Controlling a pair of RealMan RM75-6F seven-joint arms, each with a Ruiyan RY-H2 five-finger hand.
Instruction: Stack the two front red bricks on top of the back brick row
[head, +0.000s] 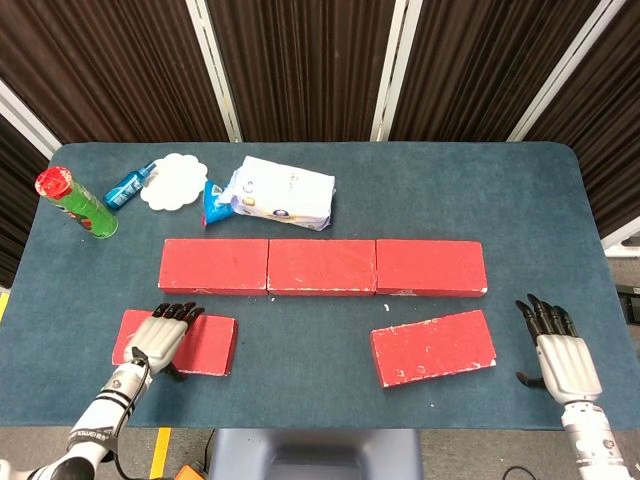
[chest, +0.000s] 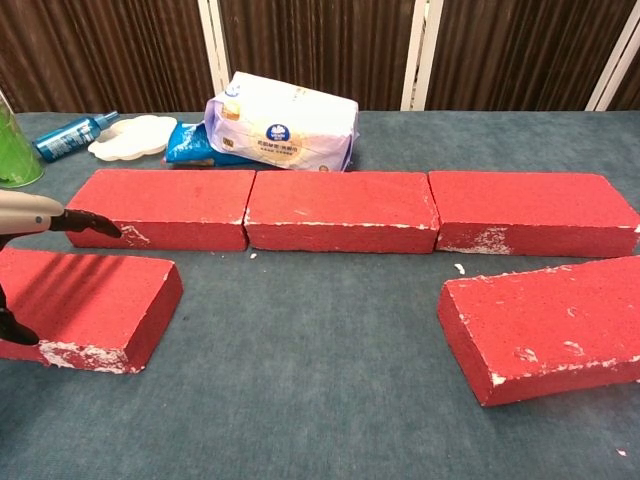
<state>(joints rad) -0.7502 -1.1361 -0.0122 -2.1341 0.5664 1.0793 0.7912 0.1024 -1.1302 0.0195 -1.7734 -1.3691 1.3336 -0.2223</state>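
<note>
- The left brick (head: 180, 342) and the right brick (head: 433, 346) both lie flat on the desk (head: 540, 210), in front of the back row (head: 322, 267); neither has been stacked yet, so the whole task is left.
- The back row is three bricks set end to end, with nothing on top.
- The right brick sits askew, its long side tilted against the row.
- The left hand (head: 160, 338) is over the near part of the left brick, fingers (chest: 92, 222) stretched across its top and the thumb down at the near face. It looks set to grasp, though I cannot be sure from these views that it has closed on the brick; the brick is not lifted.
- The right hand (head: 558, 350) is out beyond the right brick's far end, well apart from it, fingers spread and holding nothing.
- Beyond the row lie a tissue pack (head: 283, 192), a white dish (head: 172, 181), a blue bottle (head: 128, 185) and a green can (head: 76, 203).
</note>
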